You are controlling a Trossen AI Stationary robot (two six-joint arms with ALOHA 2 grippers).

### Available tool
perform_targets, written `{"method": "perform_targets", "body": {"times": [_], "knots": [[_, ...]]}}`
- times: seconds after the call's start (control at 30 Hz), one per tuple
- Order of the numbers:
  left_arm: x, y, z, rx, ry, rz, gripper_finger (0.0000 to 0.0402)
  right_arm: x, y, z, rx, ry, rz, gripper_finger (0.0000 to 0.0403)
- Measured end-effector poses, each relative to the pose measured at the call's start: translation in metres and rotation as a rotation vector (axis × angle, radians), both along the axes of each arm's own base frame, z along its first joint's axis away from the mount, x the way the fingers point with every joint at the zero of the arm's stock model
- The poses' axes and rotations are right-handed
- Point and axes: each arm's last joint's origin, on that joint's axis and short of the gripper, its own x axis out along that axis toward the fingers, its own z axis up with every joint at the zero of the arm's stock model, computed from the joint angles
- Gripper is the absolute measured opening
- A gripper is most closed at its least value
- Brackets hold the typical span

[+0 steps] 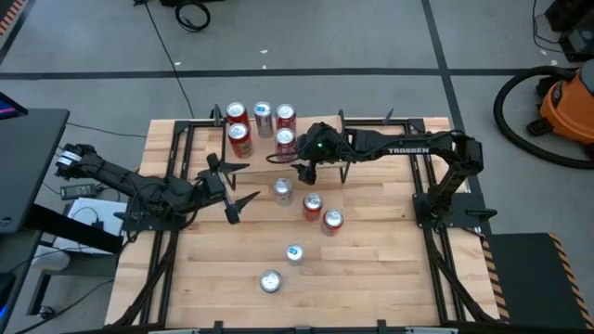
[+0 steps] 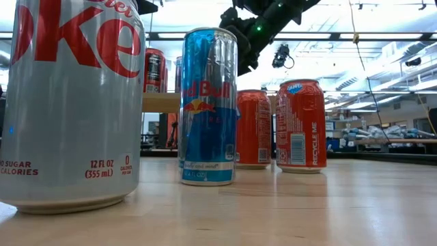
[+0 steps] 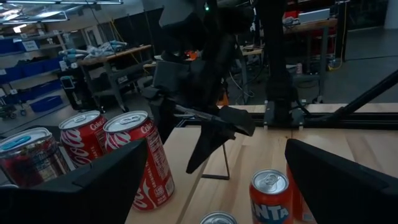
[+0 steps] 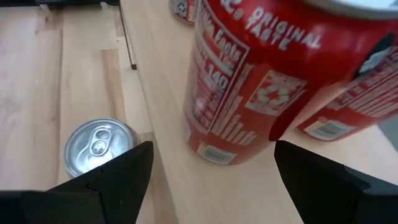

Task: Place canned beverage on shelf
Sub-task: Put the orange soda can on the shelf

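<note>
Starting at the left of the high view, your left gripper point(image 1: 229, 186) hovers high over the table point(image 1: 371, 269) with its arm stretched in from the left edge, its fingers spread wide and holding nothing. Next comes the shelf point(image 1: 263, 141) at the back centre, carrying five cans: four red cans point(image 1: 237, 113) and one silver-topped can point(image 1: 263, 113) in the back row. Only the overhead view lets you count these, since the low view shows just a strip of the shelf board behind the nearest cans. Below the shelf, five more cans stand on the table: a silver can point(image 1: 281, 190), two red-orange cans point(image 1: 312, 206), a slim blue can point(image 1: 294, 252) and a silver Diet Coke can point(image 1: 270, 281). The low view is the one that reads their labels. To the right, your right arm reaches from its base across to the shelf's front right corner, with the right gripper point(image 1: 297, 167) angled downward. Its wrist view adds what the overhead hides: the fingers are spread apart with a red Coca-Cola can point(image 4: 249, 81) standing upright on the shelf between them, and you cannot tell whether either finger touches it.
</note>
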Motion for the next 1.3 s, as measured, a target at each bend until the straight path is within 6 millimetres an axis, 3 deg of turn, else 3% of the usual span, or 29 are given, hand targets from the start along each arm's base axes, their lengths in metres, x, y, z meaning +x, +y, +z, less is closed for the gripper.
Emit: {"method": "perform_targets", "body": {"times": [0.23,0.57,0.77,1.03,1.3], "knots": [[0.0,0.0,0.0,0.0,0.001,0.0,0.0391,-0.003,0.005,0.002,0.038,0.003,-0.029,0.0345],[0.0,0.0,-0.002,-0.042,-0.004,-0.002,0.0391,-0.011,0.063,-0.002,0.093,0.14,0.157,0.0345],[0.0,0.0,0.0,-0.046,-0.016,-0.002,0.0391,-0.014,0.087,-0.005,0.13,0.179,0.177,0.0345],[0.0,0.0,0.0,-0.05,-0.021,-0.002,0.0392,-0.019,0.104,-0.03,0.114,0.202,0.157,0.0346],[0.0,0.0,0.0,-0.05,-0.021,-0.002,0.0392,-0.023,0.106,-0.044,0.058,0.235,0.151,0.0345]]}}
